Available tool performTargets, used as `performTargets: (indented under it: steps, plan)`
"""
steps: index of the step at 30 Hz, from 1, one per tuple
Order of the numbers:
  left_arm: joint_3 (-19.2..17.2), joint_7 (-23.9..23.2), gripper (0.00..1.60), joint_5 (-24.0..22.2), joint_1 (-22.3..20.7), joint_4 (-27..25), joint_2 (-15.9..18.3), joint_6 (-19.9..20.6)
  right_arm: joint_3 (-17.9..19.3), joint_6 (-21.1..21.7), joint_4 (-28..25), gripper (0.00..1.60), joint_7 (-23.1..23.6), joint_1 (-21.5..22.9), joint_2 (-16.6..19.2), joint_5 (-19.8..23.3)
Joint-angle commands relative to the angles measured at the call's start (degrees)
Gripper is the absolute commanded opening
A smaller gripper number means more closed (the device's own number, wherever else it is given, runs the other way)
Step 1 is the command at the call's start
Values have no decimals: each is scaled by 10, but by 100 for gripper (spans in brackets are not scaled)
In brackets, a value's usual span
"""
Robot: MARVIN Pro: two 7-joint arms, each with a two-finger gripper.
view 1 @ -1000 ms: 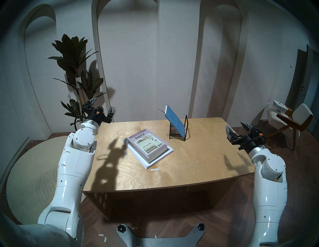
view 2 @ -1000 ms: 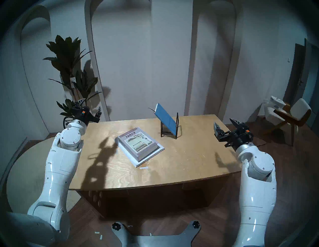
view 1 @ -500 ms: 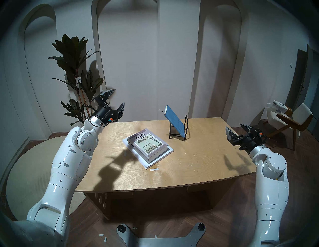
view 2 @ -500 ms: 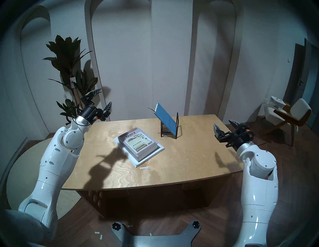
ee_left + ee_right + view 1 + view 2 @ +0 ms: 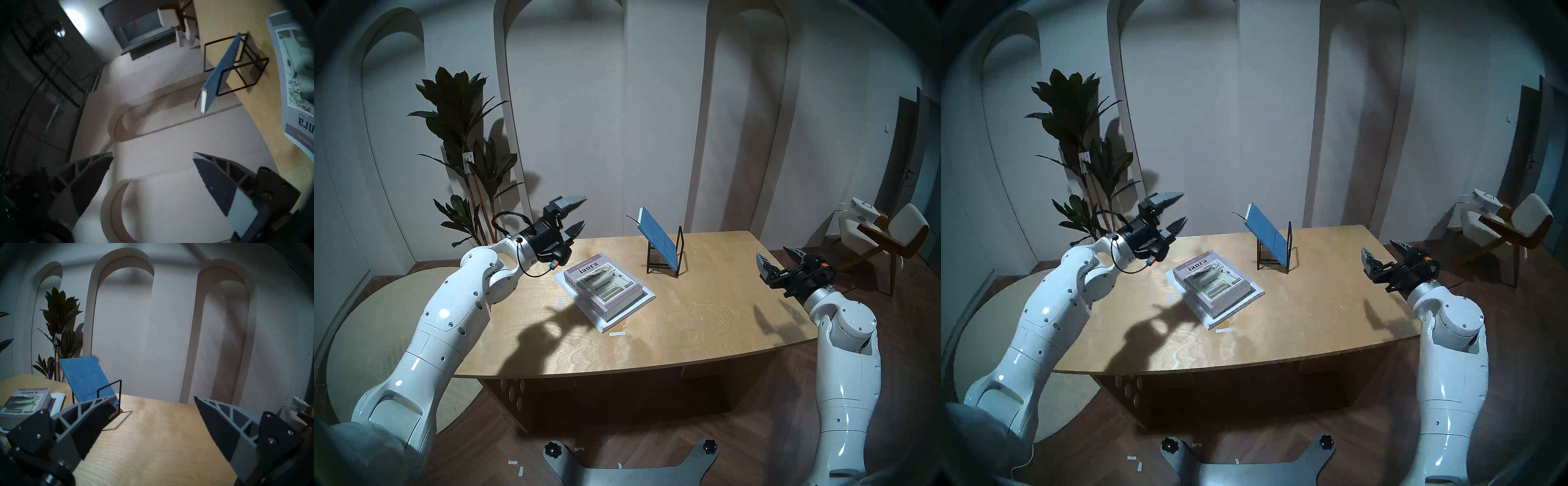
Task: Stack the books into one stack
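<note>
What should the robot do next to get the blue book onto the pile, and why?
Probably reach the open left gripper on toward the blue book and close on its top edge. That book leans in the black wire rack, apart from the "ianra" book lying on the white book. Both grippers are empty, and the left points that way.

A blue book (image 5: 219, 74) leans in a black wire rack (image 5: 237, 66) on the desk (image 5: 265, 95), upper right; open jaws frame the bottom corners.
</note>
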Motion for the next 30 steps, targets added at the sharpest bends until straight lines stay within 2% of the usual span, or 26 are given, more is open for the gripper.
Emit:
performTargets:
  steps: [1, 4, 5, 7, 10, 11, 14, 19, 25, 30]
  plan:
    - [37, 51, 160, 99, -60, 20, 12, 9, 2, -8, 9, 160, 0, 12, 7, 0]
    - [51, 75, 160, 130, -77, 45, 0, 2, 2, -12, 15, 160, 3, 15, 9, 1]
    - [49, 78, 160, 120, -83, 55, -8, -26, 2, -14, 18, 160, 4, 17, 10, 2]
    - [55, 73, 160, 128, -91, 57, -12, -46, 2, -15, 19, 160, 5, 17, 10, 2]
    - [69, 55, 160, 143, -110, 72, -35, -60, 2, -17, 22, 160, 6, 19, 11, 2]
    - [61, 48, 160, 147, -103, 68, -44, -63, 2, -17, 22, 160, 7, 19, 11, 2]
    - [60, 36, 160, 141, -121, 86, -70, -75, 2, -18, 24, 160, 8, 19, 11, 2]
    - [64, 21, 160, 148, -138, 97, -94, -88, -3, -18, 35, 160, 8, 27, 12, -2]
    - [66, -14, 160, 163, -169, 141, -138, -105, -8, -21, 51, 160, 4, 37, 15, -4]
    - [77, -52, 160, 171, -200, 201, -168, -134, -11, -26, 57, 160, 0, 40, 17, -5]
